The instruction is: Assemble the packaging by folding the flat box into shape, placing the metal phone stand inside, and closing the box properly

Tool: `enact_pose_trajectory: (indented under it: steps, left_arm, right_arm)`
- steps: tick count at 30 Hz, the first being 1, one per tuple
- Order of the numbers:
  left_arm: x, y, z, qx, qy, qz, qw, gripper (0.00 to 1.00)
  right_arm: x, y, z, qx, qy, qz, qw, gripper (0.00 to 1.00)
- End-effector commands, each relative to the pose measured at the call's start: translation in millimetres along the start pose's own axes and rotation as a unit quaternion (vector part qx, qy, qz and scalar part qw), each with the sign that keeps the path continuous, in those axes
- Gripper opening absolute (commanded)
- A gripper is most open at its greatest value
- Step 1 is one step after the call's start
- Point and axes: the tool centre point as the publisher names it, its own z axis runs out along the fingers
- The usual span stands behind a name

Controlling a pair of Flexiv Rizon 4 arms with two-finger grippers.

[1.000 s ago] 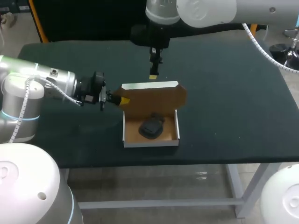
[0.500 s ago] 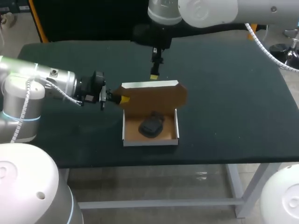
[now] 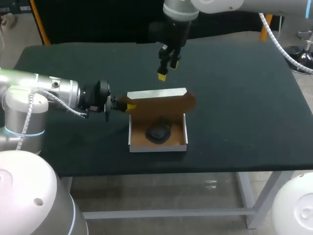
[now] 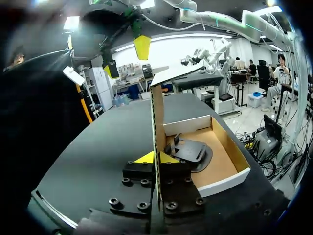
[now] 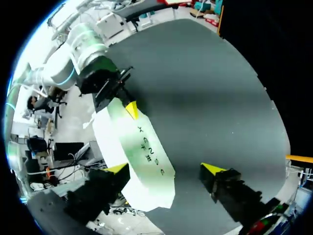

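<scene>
The cardboard box [image 3: 157, 148] stands open at mid-table, and its brown lid [image 3: 164, 104] is raised at the back. A black metal phone stand [image 3: 157, 133] lies inside it. My left gripper [image 3: 128, 105] is shut on the lid's left edge. In the left wrist view the lid [image 4: 157, 117] runs edge-on between the yellow tips of the left gripper [image 4: 156, 157], with the phone stand [image 4: 190, 151] in the tray [image 4: 222, 181] beside it. My right gripper [image 3: 166, 68] hangs open above and behind the lid. In the right wrist view the lid's white outer face [image 5: 142, 147] lies below the right gripper [image 5: 164, 169].
The dark table [image 3: 244, 98] stretches to the right and behind the box. My left arm [image 3: 54, 93] lies low over the table's left part. My left gripper [image 5: 128, 108] also shows in the right wrist view, at the lid's corner.
My right gripper has shifted a little to the right and turned above the lid. The lid has tipped slightly lower in my left gripper's hold.
</scene>
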Motion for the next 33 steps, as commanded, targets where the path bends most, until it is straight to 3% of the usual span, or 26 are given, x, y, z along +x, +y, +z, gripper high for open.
enact_pose_trajectory:
  steps: [1,16,33]
  left_arm:
    - [12.3,1.4,4,-0.006,-0.019,0.017,1.000,0.00]
    - [24.2,7.5,6,-0.041,-0.062,0.106,0.992,0.00]
    - [24.2,7.5,6,-0.041,-0.062,0.106,0.992,0.00]
  right_arm:
    - [3,-2,0,-0.002,-0.011,0.027,1.000,1.00]
    - [9,-18,9,-0.019,-0.003,0.057,0.998,1.00]
    - [9,-18,9,-0.019,-0.003,0.057,0.998,1.00]
